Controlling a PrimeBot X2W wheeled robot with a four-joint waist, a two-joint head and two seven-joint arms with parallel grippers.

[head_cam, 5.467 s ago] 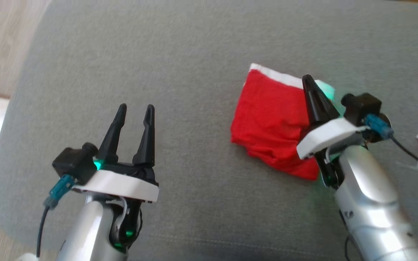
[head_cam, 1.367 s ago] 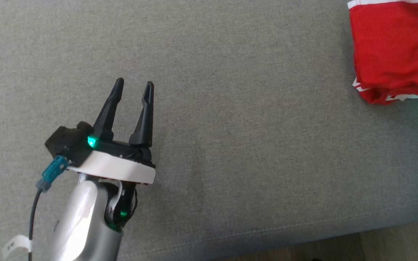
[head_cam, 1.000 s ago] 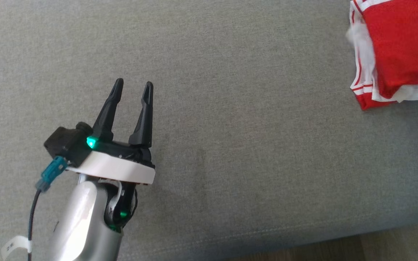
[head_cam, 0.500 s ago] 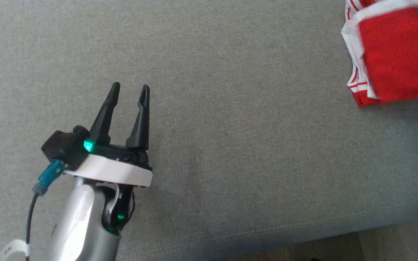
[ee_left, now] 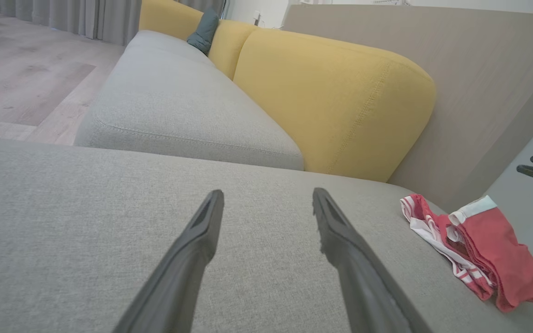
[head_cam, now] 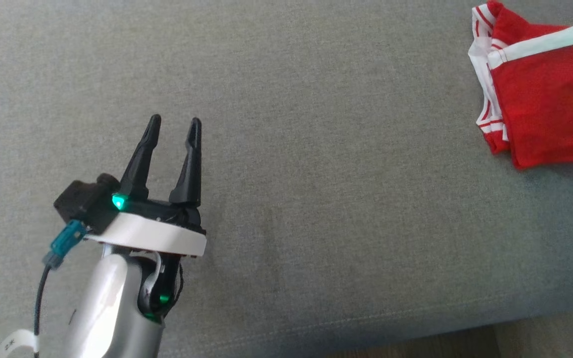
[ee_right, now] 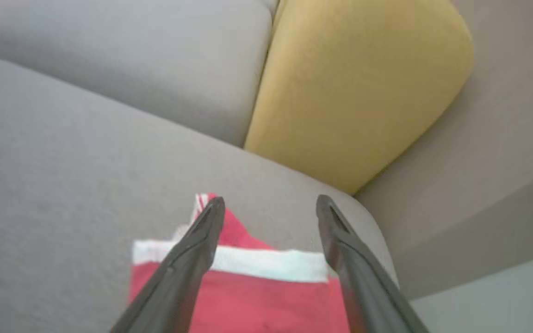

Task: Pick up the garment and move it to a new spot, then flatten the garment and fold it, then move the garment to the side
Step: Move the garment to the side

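- Grey woven fabric covers the sofa seat (head_cam: 316, 149), and at its left our left pincer (head_cam: 175, 121) hovers with its two fingers spread wide and nothing between them.
- The middle of the seat carries nothing that we can see.
- Towards the right, the garment (head_cam: 550, 109), red with a white band, lies folded near the seat's far right corner. It rests partly on a striped red-and-white piece (head_cam: 485, 119).
- Furthest right, our right pincer (ee_right: 270, 200) hangs just above the garment. Its fingers are wide apart and grip nothing, and one of them crosses the white band in the wrist view.
- What could go wrong, as we judge it:
  - If the right pincer pulls away low, a finger may snag the band and drag the fold open.
  - The corner is close, so a nudge outward could tip the garment over the edge.
  - The striped piece underneath makes an uneven bed, so the top layer may slide or sag.
- Our count:
  - two pincers, both open;
  - two cloth pieces, as far as we can tell, one on the other;
  - two yellow back cushions (ee_left: 331, 101);
  - one dark teal pillow (ee_left: 204, 30) far behind.
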